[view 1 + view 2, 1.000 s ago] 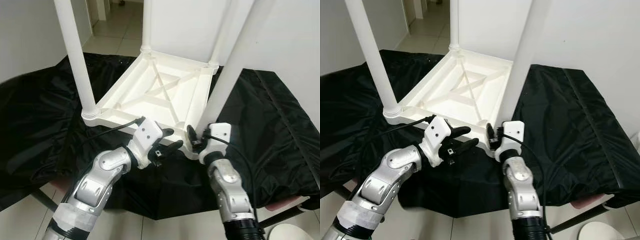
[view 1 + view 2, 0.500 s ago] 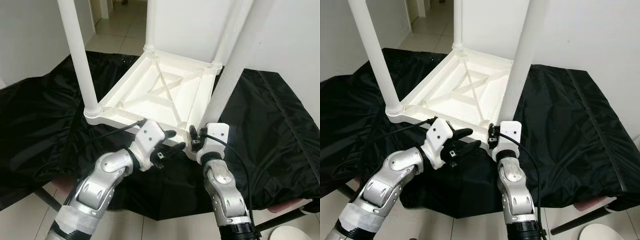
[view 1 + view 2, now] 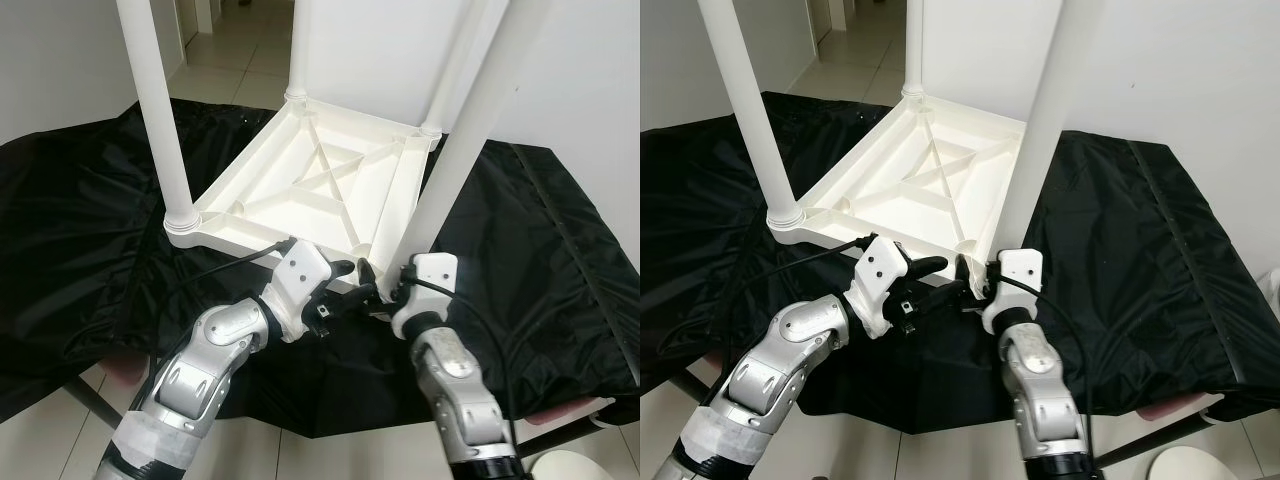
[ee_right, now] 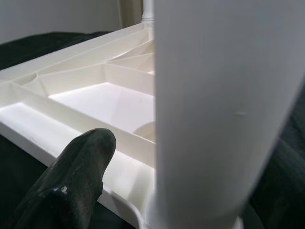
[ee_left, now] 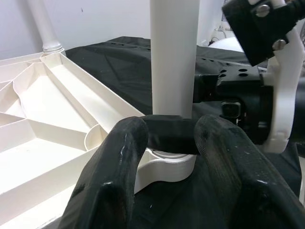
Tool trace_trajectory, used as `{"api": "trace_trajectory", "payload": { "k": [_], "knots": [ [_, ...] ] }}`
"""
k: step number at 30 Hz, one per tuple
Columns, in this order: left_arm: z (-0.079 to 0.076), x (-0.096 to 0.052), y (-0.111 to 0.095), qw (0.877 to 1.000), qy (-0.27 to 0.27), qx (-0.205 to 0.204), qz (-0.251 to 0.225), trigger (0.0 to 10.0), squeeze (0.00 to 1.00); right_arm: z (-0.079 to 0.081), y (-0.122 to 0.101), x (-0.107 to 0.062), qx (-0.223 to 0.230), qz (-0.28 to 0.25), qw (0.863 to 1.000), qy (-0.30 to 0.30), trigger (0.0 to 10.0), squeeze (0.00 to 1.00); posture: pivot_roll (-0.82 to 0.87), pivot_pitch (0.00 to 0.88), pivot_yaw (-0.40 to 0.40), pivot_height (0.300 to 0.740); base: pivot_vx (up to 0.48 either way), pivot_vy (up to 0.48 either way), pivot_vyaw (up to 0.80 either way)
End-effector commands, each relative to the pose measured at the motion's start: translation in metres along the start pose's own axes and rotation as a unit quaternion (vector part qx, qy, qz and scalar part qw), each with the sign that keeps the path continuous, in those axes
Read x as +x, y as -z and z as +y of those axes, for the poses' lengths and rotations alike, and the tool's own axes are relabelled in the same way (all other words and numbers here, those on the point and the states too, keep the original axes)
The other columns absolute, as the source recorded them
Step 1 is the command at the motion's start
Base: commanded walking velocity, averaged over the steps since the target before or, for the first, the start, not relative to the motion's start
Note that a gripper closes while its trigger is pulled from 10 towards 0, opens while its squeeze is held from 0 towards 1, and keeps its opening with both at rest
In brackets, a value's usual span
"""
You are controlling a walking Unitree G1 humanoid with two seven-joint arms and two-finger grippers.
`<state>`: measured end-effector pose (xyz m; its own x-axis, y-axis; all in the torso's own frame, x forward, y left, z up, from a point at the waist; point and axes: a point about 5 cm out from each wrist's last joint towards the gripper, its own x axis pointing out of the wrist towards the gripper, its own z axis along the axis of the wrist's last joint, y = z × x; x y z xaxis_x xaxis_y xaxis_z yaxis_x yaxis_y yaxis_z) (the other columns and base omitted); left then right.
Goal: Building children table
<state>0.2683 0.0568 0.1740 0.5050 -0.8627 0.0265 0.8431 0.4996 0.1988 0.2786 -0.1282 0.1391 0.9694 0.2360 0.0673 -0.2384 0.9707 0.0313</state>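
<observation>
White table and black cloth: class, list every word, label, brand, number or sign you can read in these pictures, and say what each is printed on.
None: no readable text anywhere.
The upturned white table and its legs are plain.
The black cloth is unmarked.
The left gripper and right gripper show screws and holes, no lettering.

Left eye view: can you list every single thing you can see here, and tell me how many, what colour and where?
Children's table top: one, white, upside down on the black cloth, ribbed underside up.
Table legs: four, white, standing upright at the top's corners.
Black cloth: one, black, spread under the table.
Tiled floor: light, behind the cloth and along the near edge.
Walls: white, at the back.
Left tool: one, black fingers, at the near right corner beside the leg's foot.
Right tool: one, black fingers, at the same leg's foot.
</observation>
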Motion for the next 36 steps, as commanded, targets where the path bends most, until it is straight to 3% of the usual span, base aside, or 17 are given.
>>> {"api": "trace_trajectory", "payload": {
  "k": [1, 4, 7, 15, 19, 24, 30, 31, 32, 34, 36],
  "knots": [
    [0.001, 0.0, -0.001, 1.0, -0.017, 0.006, 0.001, 10.0, 0.0, -0.002, 0.007, -0.003, 0.003, 0.017, 1.0, -0.021, 10.0, 0.0, 0.06, 0.006, -0.091, 0.74, 0.0, 0.0, 0.0],
    [0.001, 0.0, -0.001, 1.0, -0.016, 0.006, 0.001, 10.0, 0.0, -0.004, 0.008, -0.004, 0.0, 0.018, 0.999, -0.031, 10.0, 0.0, 0.06, 0.006, -0.091, 0.74, 0.0, 0.0, 0.0],
    [0.001, 0.001, -0.001, 1.0, -0.011, 0.011, 0.001, 10.0, 0.0, -0.023, 0.005, -0.002, -0.026, 0.003, 0.997, -0.079, 10.0, 0.0, 0.06, 0.0, -0.082, 0.74, 0.0, 0.0, 0.0],
    [0.004, 0.002, -0.002, 1.0, -0.011, 0.017, 0.003, 10.0, 0.0, -0.052, -0.002, 0.009, -0.061, 0.012, 0.988, -0.144, 10.0, 0.0, 0.06, 0.0, -0.082, 0.74, 0.0, 0.0, 0.0],
    [0.004, 0.002, -0.002, 1.0, -0.012, 0.018, 0.003, 10.0, 0.0, -0.053, -0.003, 0.01, -0.061, 0.014, 0.987, -0.148, 10.0, 0.0, 0.06, 0.0, -0.082, 0.74, 0.0, 0.0, 0.0],
    [0.005, 0.001, -0.003, 1.0, -0.012, 0.02, 0.003, 10.0, 0.0, -0.057, -0.004, 0.032, -0.081, 0.037, 0.968, -0.233, 10.0, 0.0, 0.08, 0.0, -0.077, 0.74, 0.0, 0.0, 0.0],
    [0.005, 0.001, -0.004, 1.0, -0.012, 0.022, 0.003, 10.0, 0.0, -0.052, -0.001, 0.043, -0.093, 0.046, 0.958, -0.267, 10.0, 0.0, 0.08, 0.0, -0.075, 0.74, 0.0, 0.0, 0.0],
    [0.004, 0.001, -0.004, 1.0, -0.012, 0.022, 0.004, 10.0, 0.0, -0.046, 0.001, 0.047, -0.099, 0.053, 0.952, -0.286, 5.0, 0.0, 0.09, 0.0, -0.075, 0.74, 0.0, 0.0, 0.0],
    [0.004, 0.001, -0.004, 1.0, -0.012, 0.022, 0.004, 10.0, 0.0, -0.046, 0.001, 0.047, -0.099, 0.053, 0.952, -0.286, 5.0, 0.0, 0.09, 0.0, -0.075, 0.74, 0.0, 0.0, 0.0],
    [0.004, -0.001, -0.004, 1.0, -0.014, 0.023, 0.005, 10.0, 0.0, -0.039, 0.006, 0.051, -0.108, 0.066, 0.939, -0.318, 0.0, 0.0, 0.11, 0.0, -0.083, 0.74, 0.0, 0.0, 0.0],
    [0.004, -0.001, -0.004, 1.0, -0.017, 0.024, 0.005, 10.0, 0.0, -0.038, 0.008, 0.051, -0.111, 0.071, 0.935, -0.33, 0.0, 0.0, 0.11, 0.0, -0.085, 0.74, 0.0, 0.0, 0.0]
  ]
}}
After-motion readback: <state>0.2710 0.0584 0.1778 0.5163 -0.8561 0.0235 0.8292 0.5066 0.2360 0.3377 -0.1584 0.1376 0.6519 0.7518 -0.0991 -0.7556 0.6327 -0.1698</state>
